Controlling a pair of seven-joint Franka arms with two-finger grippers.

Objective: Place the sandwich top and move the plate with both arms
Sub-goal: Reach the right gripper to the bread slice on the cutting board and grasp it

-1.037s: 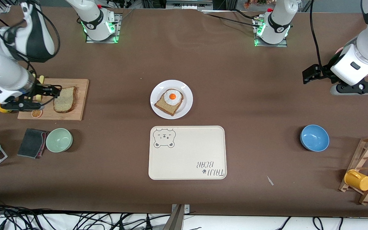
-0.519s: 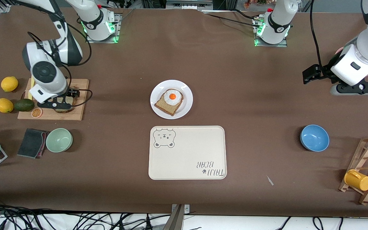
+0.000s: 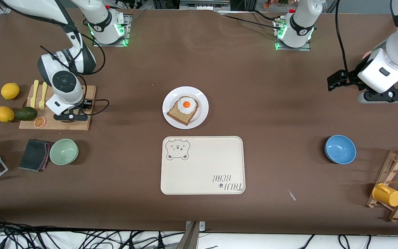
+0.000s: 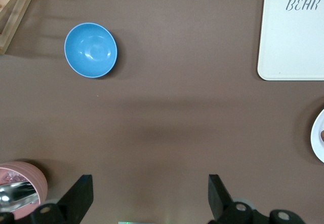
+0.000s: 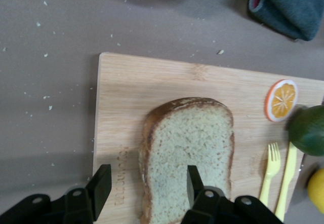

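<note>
The sandwich top [image 5: 190, 153], a brown slice with a darker crust, lies flat on the wooden cutting board [image 5: 126, 97] at the right arm's end of the table. My right gripper [image 5: 147, 178] hangs low over it, open. One finger is over the board and the other over the crumb, with the slice's crust edge between them. In the front view the right gripper [image 3: 70, 117] covers most of the slice. The white plate [image 3: 203, 110] at the table's middle holds a bread slice with a fried egg [image 3: 185, 105]. My left gripper [image 4: 149, 183] waits open over bare table at the left arm's end.
A cream bear tray [image 3: 202, 166] lies nearer the front camera than the plate. A green bowl [image 3: 64, 151] and grey cloth [image 3: 35, 154] sit just nearer than the board. Lemons, an avocado [image 3: 26, 113] and yellow cutlery flank it. A blue bowl [image 3: 340, 149] and wooden rack [image 3: 397, 181] stand at the left arm's end.
The right arm has swung in over the cutting board and its gripper now hangs above the slice, with its fingers closer together. The left arm has not moved.
</note>
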